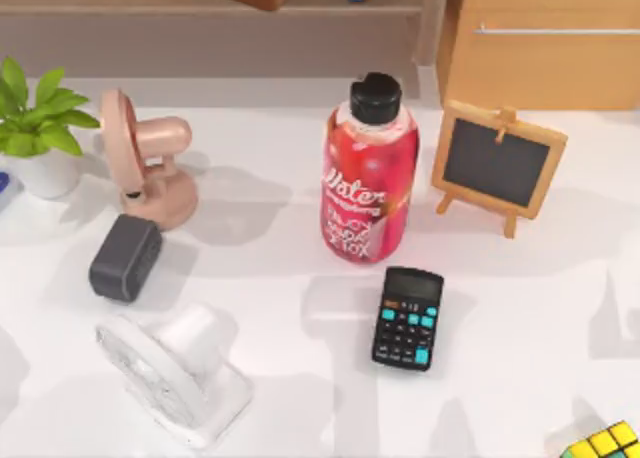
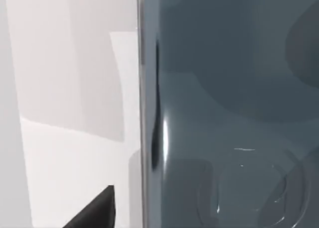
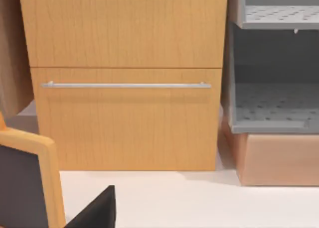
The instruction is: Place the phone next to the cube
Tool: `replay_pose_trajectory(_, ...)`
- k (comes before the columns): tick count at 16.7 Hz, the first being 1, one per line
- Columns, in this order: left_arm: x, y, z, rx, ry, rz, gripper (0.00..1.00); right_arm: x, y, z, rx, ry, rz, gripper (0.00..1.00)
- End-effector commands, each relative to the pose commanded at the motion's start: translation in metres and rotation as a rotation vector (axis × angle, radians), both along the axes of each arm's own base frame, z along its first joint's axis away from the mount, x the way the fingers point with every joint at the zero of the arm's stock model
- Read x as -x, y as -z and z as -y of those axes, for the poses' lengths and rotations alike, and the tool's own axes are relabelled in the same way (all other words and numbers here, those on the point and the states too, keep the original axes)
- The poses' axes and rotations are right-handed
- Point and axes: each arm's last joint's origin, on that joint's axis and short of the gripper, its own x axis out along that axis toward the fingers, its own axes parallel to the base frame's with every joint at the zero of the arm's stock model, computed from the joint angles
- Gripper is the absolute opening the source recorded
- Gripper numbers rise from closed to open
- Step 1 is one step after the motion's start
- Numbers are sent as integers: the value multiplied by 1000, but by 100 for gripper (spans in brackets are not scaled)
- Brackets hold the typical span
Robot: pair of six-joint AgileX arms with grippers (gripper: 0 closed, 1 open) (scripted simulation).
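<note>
The phone (image 2: 229, 108) looms close before the left wrist camera, its glossy blue-grey face and long edge running upright in that view. The cube (image 1: 605, 442) sits at the desk's (image 1: 520, 308) front right corner. The left claw's grip can't be told.

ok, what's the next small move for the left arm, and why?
Probably secure the left pincer's hold on the phone before any carry. The phone's glossy face sits right up against the left wrist camera, but a grip can't be confirmed, and the cube lies at the top view's lower right corner, no phone beside it. The right pincer idles facing wooden drawers.
</note>
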Motion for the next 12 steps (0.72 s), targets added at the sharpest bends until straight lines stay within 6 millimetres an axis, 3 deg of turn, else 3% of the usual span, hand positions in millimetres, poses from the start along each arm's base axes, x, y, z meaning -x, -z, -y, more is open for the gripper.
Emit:
replay_pose_trajectory(4, -1, 26, -1, -4, 0, 3, 100, 0, 0, 0, 0, 0, 0, 100)
replay_pose_trajectory(8, -1, 29, -1, -1, 0, 1, 100, 0, 0, 0, 0, 0, 0, 100)
replay_pose_trajectory(12, -1, 29, -1, -1, 0, 1, 70, 0, 0, 0, 0, 0, 0, 100)
